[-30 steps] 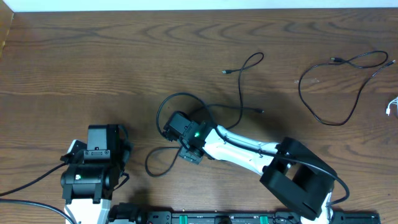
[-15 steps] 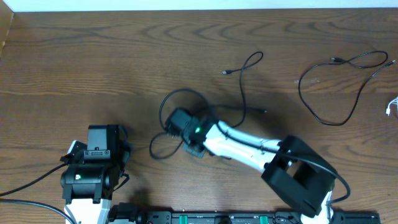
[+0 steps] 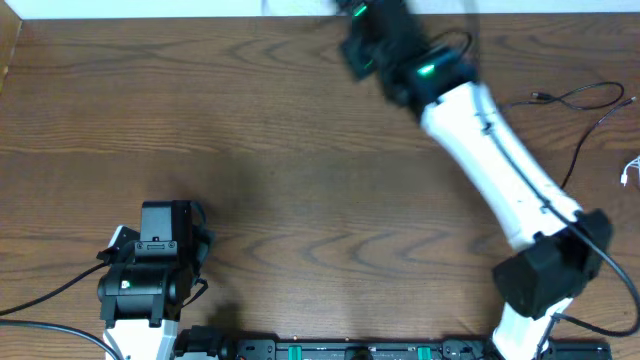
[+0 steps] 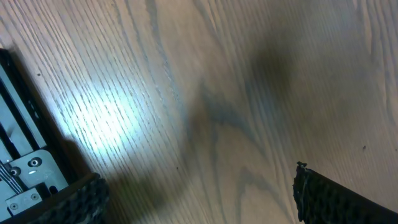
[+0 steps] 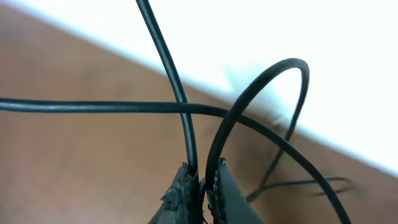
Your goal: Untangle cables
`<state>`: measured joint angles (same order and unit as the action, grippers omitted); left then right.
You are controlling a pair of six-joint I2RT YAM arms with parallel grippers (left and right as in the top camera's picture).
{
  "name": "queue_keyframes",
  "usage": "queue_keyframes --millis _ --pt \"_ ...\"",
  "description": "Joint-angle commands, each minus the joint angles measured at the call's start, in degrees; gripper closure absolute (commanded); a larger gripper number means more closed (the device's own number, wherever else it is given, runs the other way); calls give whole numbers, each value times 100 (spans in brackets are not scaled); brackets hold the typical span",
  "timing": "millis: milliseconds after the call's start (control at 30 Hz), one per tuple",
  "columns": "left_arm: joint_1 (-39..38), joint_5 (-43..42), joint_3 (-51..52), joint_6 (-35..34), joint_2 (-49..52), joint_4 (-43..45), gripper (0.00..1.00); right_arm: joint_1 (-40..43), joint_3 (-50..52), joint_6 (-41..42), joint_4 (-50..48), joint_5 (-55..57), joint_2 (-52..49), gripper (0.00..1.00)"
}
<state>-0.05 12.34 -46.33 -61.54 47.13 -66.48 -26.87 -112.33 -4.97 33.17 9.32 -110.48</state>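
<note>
My right gripper (image 5: pixel 202 177) is shut on a thin black cable (image 5: pixel 180 93). Two strands of it rise from between the fingertips and a third loops across in front. From overhead the right gripper (image 3: pixel 360 45) is blurred, raised over the table's far edge, with a bit of the black cable (image 3: pixel 455 42) beside the wrist. A second black cable (image 3: pixel 580 97) lies at the far right, partly hidden by the arm. The tip of a white cable (image 3: pixel 630 172) shows at the right edge. My left gripper (image 4: pixel 199 205) hangs open over bare wood, at the near left.
The left arm (image 3: pixel 150 270) sits folded at the near left of the wooden table (image 3: pixel 250 130). The right arm's white link (image 3: pixel 500 160) slants across the right half. A white wall strip runs along the far edge. The arms' mounting rail (image 3: pixel 330 350) lines the near edge.
The right gripper shut on the black cable at mid-table, then swung up and away to the far edge, lifting that cable off the wood. The left arm has not moved.
</note>
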Motion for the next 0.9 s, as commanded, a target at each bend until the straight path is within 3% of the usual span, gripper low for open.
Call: queue_keyframes --millis 0,267,600,867 --pt "26 74 -79 -50 -4 -35 4 487 -136 63 -223 125 83 99" --pt "26 -79 -79 -50 -4 -35 4 1504 -133 435 -501 -133 -614 99" --pt "26 -140 -79 -50 -4 -35 3 2109 -133 1075 -1145 -127 -2190 99" --pt "26 -232 -79 -50 -4 -33 4 2483 -133 1073 -1440 129 -3001 99"
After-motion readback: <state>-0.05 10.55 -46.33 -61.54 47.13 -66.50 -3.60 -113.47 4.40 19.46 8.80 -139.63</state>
